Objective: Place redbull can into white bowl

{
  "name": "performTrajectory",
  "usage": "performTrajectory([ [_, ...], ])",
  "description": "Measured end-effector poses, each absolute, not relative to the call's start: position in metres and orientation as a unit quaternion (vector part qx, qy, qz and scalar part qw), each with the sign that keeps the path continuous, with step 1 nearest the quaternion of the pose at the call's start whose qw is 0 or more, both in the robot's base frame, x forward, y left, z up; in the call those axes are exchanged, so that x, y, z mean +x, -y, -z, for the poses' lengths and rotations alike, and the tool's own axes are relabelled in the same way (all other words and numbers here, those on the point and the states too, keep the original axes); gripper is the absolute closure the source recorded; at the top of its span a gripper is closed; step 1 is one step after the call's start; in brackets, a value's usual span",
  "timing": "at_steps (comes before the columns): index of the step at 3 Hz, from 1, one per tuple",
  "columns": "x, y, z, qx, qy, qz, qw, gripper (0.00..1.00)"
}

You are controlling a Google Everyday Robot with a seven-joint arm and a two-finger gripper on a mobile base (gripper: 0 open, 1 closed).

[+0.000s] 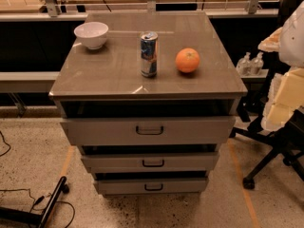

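1. As you look down on the grey drawer cabinet (114, 72) from its front, the redbull can (148, 54) stands upright on the glossy top, near the middle.
2. The can is blue and silver with a silver lid. It stands alone on the bare surface and touches nothing but the cabinet top.
3. The white bowl (91, 34) sits right way up at the back left corner of the same top. It is well apart from the can, behind it and to its left.
4. A round orange (187, 61) rests just to the right of the can, near it, with a clear gap between them.
5. The right gripper is in view at the right edge, holding nothing, but you cannot tell whether it is spread wide or drawn narrow. The can lies well to the left of it. Nothing grips the can.
6. At the right edge, white and cream shapes (285, 99) rise in front of a black wheeled chair (278, 148). They belong to your right arm and its gripper.
7. Below the top, three drawers (95, 129) are stacked, each pulled out slightly and each with a dark handle at its centre.
8. Two clear bottles (251, 63) stand on a ledge to the right of the cabinet.
9. The floor is speckled, and a black cable (23, 205) trails across its lower left corner.
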State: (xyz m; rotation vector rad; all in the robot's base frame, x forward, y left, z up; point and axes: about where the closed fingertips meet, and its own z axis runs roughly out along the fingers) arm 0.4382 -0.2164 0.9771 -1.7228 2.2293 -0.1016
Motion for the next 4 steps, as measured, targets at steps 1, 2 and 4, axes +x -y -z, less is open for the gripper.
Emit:
performTrajectory([
  [1, 0.438, 0.216, -0.977, -0.603, -0.78, 0.036, 0.161, 0.0],
  [2, 0.442, 0.209, -0.97, -0.588, -0.787, 0.027, 0.186, 0.0],
  [4, 0.459, 0.169, -0.93, -0.503, -0.807, -0.065, 0.301, 0.0],
])
